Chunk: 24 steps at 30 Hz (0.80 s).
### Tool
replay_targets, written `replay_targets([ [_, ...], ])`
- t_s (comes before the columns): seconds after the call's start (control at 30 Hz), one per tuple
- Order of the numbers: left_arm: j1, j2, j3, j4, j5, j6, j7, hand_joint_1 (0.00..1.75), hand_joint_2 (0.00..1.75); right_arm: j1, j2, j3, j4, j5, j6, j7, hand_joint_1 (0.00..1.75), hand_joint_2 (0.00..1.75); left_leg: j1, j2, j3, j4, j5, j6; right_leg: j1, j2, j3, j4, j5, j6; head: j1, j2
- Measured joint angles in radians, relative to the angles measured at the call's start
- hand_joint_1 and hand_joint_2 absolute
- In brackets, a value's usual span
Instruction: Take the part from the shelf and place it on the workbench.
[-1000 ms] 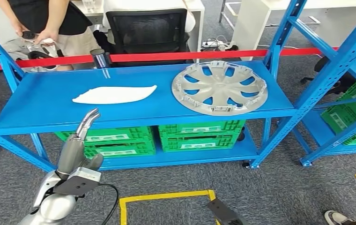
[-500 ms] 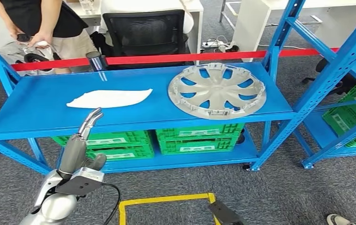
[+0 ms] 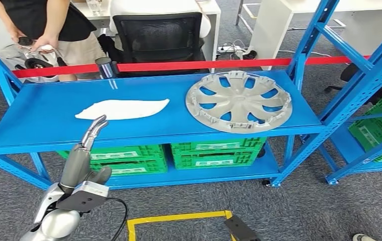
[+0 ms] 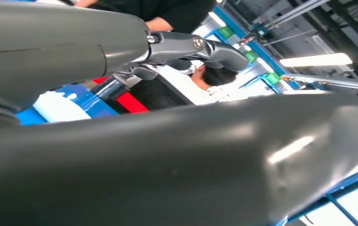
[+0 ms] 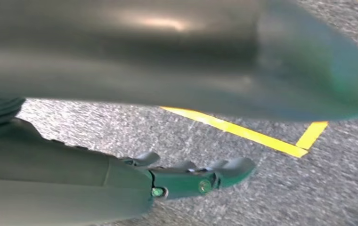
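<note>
My left robot hand point(image 3: 86, 153) is raised before the blue shelf point(image 3: 38, 113), fingers apart, empty. The white part point(image 3: 121, 108) lies near the silver wheel cover point(image 3: 238, 101). My right robot hand point(image 5: 186, 181) hangs empty, fingers stretched.

1. The shelf point(image 3: 38, 118) top is lying open from the front, with bare blue surface stretching between the white part point(image 3: 122, 108) and the hubcap point(image 3: 239, 101).
2. Blue uprights point(image 3: 307, 47) are flanking the sides.
3. A red bar point(image 3: 199, 64) is bounding the rear edge.
</note>
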Motion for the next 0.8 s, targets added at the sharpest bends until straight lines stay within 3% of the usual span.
replay_targets([
  [0.07,-0.001,0.0,0.0,-0.006,0.0,0.0,0.002,0.0,0.0,-0.001,0.0,-0.001,0.0,0.0,0.002,0.0,0.0,0.0,0.003,0.002,0.008,-0.008,0.0,0.013,-0.001,-0.001,-0.031,0.066,-0.035,0.008,0.001,0.0],
  [0.13,-0.001,-0.001,0.0,-0.007,0.0,-0.001,0.003,0.0,0.0,0.002,0.0,-0.002,0.0,-0.001,0.005,0.0,0.0,0.0,0.001,0.003,0.012,-0.008,-0.005,0.021,-0.002,-0.001,-0.104,0.196,-0.086,0.013,0.002,0.0],
  [0.17,0.0,-0.001,0.0,-0.007,-0.001,-0.001,0.004,0.0,0.0,0.004,0.0,-0.002,0.0,-0.001,0.007,0.0,0.0,0.0,0.0,0.003,0.014,-0.007,-0.007,0.022,-0.002,-0.001,-0.138,0.248,-0.098,0.015,0.002,0.0],
  [0.2,0.001,-0.001,0.0,-0.007,-0.001,-0.001,0.005,0.0,0.0,0.007,0.0,-0.003,0.0,-0.002,0.01,0.0,0.0,0.0,0.0,0.002,0.016,-0.007,-0.01,0.023,-0.002,-0.001,-0.158,0.27,-0.092,0.016,0.002,0.0],
  [0.23,0.003,-0.001,0.0,-0.008,-0.001,-0.001,0.007,0.0,0.0,0.008,0.0,-0.004,0.0,-0.001,0.013,0.0,0.0,0.0,0.0,0.001,0.02,-0.006,-0.014,0.022,-0.002,-0.001,-0.159,0.254,-0.066,0.016,0.002,0.0],
  [0.3,0.006,-0.001,0.0,-0.011,-0.003,0.001,0.012,0.0,0.0,0.009,0.0,-0.004,0.001,0.001,0.021,0.001,0.0,0.0,0.001,0.0,0.03,-0.003,-0.024,0.016,-0.003,-0.001,-0.114,0.134,0.012,0.013,0.002,0.0],
  [0.37,0.01,0.001,0.0,-0.016,-0.004,0.002,0.016,0.0,0.0,0.008,0.001,-0.004,0.001,0.006,0.027,0.002,0.0,0.0,-0.003,-0.002,0.036,0.002,-0.036,0.005,-0.001,-0.001,-0.068,0.031,0.05,0.004,0.002,0.0],
  [0.53,0.019,0.006,0.003,-0.03,-0.008,0.005,0.017,0.0,0.0,0.009,0.003,-0.004,0.001,0.012,0.032,0.004,0.0,0.0,-0.003,-0.001,0.036,0.022,-0.059,-0.024,-0.001,-0.001,-0.047,0.003,0.042,-0.027,0.001,0.0],
  [0.57,0.021,0.007,0.005,-0.033,-0.009,0.007,0.018,0.0,0.0,0.008,0.004,-0.004,0.001,0.014,0.034,0.004,0.0,0.0,-0.002,0.0,0.019,0.06,-0.079,-0.03,-0.003,-0.002,-0.042,0.0,0.041,-0.033,0.0,0.0],
  [0.63,0.027,0.01,0.008,-0.036,-0.011,0.008,0.019,0.0,0.0,0.007,0.004,-0.004,0.001,0.019,0.04,0.007,0.0,0.0,0.001,0.001,-0.046,0.185,-0.133,-0.038,-0.003,-0.003,-0.035,-0.001,0.035,-0.04,-0.001,0.0],
  [0.7,0.037,0.013,0.013,-0.036,-0.013,0.009,0.02,0.0,0.0,0.007,0.004,-0.004,0.001,0.022,0.043,0.013,0.0,0.0,0.003,0.001,-0.105,0.277,-0.152,-0.042,-0.003,-0.003,-0.029,-0.001,0.029,-0.041,-0.001,0.0],
  [0.73,0.04,0.014,0.017,-0.036,-0.013,0.009,0.02,0.0,0.0,0.007,0.004,-0.004,0.001,0.022,0.044,0.015,0.0,0.0,0.004,0.001,-0.11,0.272,-0.132,-0.041,-0.003,-0.003,-0.024,0.0,0.026,-0.041,-0.001,0.0],
  [0.8,0.042,0.015,0.023,-0.037,-0.013,0.01,0.02,0.0,0.0,0.006,0.004,-0.004,0.001,0.023,0.044,0.017,0.0,0.0,0.004,0.001,-0.068,0.161,-0.051,-0.037,-0.003,-0.002,-0.012,0.0,0.017,-0.036,-0.001,0.0],
])
